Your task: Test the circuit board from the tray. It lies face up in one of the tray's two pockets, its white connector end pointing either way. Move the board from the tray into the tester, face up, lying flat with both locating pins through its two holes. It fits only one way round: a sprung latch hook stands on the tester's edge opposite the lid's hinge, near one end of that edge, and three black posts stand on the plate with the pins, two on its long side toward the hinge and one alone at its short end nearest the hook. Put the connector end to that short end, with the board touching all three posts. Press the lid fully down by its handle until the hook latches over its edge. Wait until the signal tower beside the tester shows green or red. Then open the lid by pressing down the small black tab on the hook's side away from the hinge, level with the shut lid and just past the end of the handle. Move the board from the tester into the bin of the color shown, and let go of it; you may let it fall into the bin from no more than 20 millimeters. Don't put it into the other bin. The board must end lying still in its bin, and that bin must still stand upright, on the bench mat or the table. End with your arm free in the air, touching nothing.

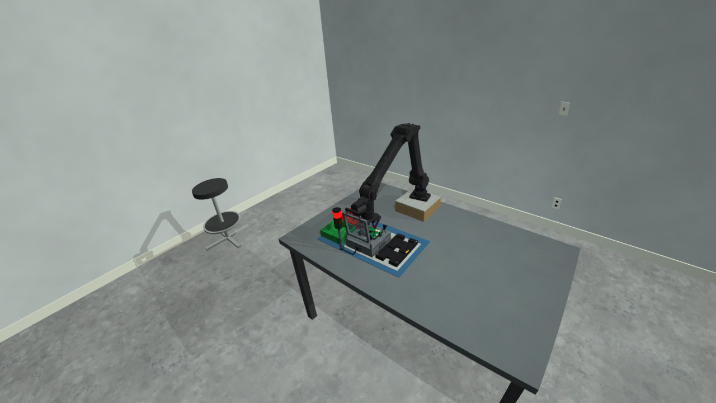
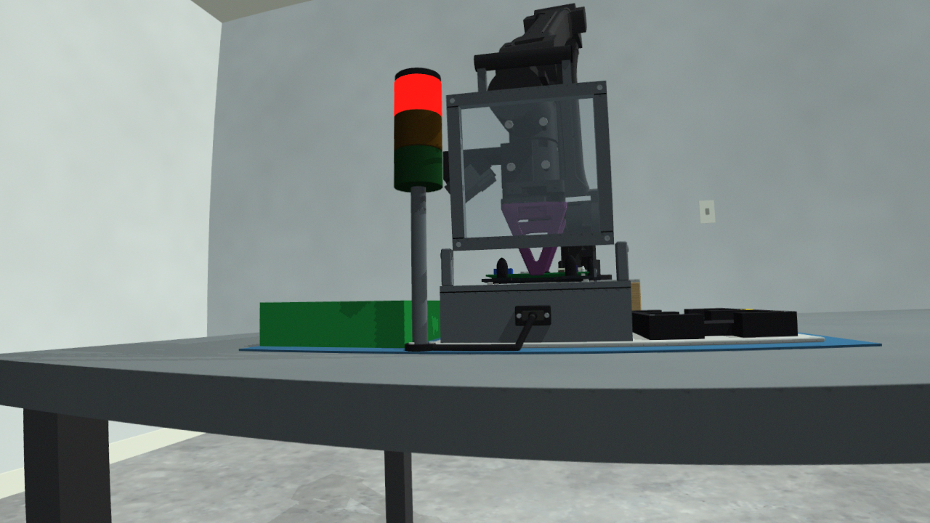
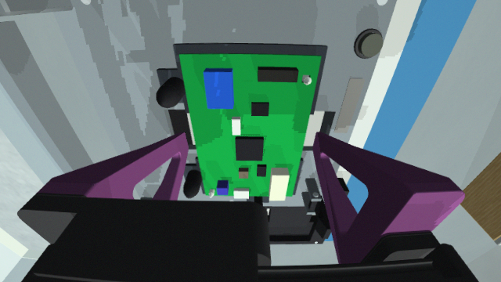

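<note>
The green circuit board [image 3: 250, 125] lies flat and face up on the plate of the grey tester [image 2: 535, 311], its white connector [image 3: 279, 186] toward the near end in the wrist view. Black posts [image 3: 170, 92] stand beside its left long edge. The tester's clear lid [image 2: 530, 162] stands open and upright. My gripper [image 3: 250, 139] is open and hangs just above the board, one purple finger on each long side, not touching it. The signal tower [image 2: 418, 130] shows red. The green bin [image 2: 334, 323] stands left of the tester. The red bin is mostly hidden behind the tester [image 1: 350, 220].
The black two-pocket tray [image 2: 715, 322] lies right of the tester on the blue bench mat [image 1: 372, 245]. A cable [image 2: 474, 344] runs from the tester's front to the tower's foot. The arm's base block [image 1: 417, 205] stands behind the mat. The latch hook [image 3: 313, 196] is near the right finger.
</note>
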